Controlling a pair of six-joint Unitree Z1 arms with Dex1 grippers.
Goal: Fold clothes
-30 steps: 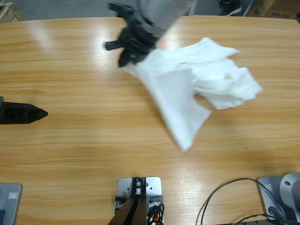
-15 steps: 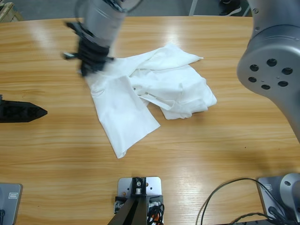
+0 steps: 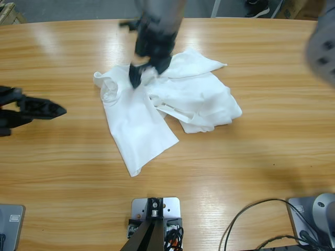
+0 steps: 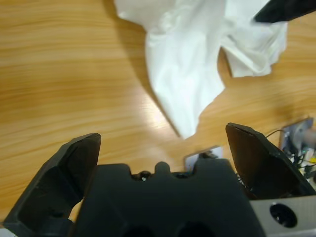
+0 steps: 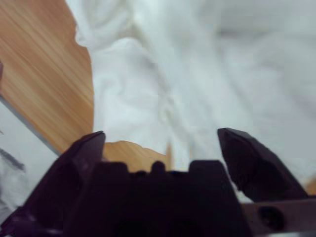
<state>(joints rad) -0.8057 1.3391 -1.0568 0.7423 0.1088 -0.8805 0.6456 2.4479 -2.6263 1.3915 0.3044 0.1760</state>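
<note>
Crumpled white fabric shirt (image 3: 167, 102) on the long wooden table (image 3: 63, 172), mid-table.
Long axis diagonal, narrow end toward the near edge; right gripper (image 3: 144, 70) above it, left gripper (image 3: 49, 110) apart, both gaping, empty.

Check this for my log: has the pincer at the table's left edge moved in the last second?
Yes. The left pincer has pushed farther in from the table's left edge, toward the white shirt, and now stands open.
</note>
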